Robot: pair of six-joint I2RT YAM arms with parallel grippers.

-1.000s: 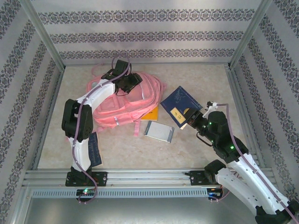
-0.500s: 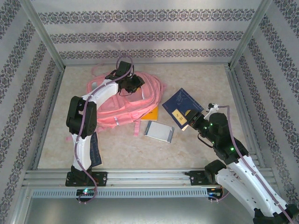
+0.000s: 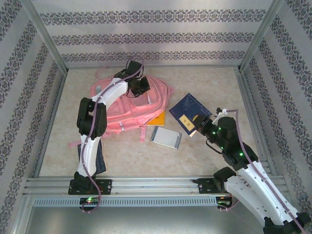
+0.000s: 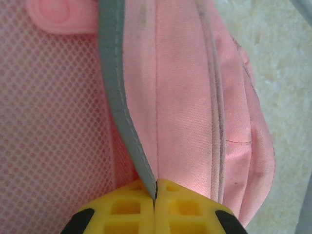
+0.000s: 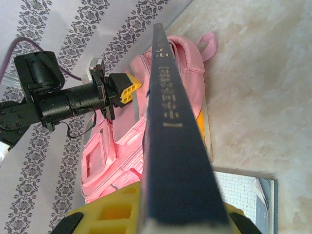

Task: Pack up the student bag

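Left end effector (image 4: 155,189) clenched on student bag (image 4: 187,97) grey trim (image 4: 113,83), probably to pull it open; right end effector (image 5: 178,214) grasping navy book (image 5: 168,122), staged for loading.

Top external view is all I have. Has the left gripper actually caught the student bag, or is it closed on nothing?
Observer: Caught. The left gripper is shut on the grey trim at the edge of the student bag.
Operator: And how does the right gripper hold the book?
Observer: The right gripper clamps the dark blue book across its covers, with the gold-lettered spine facing the wrist camera.
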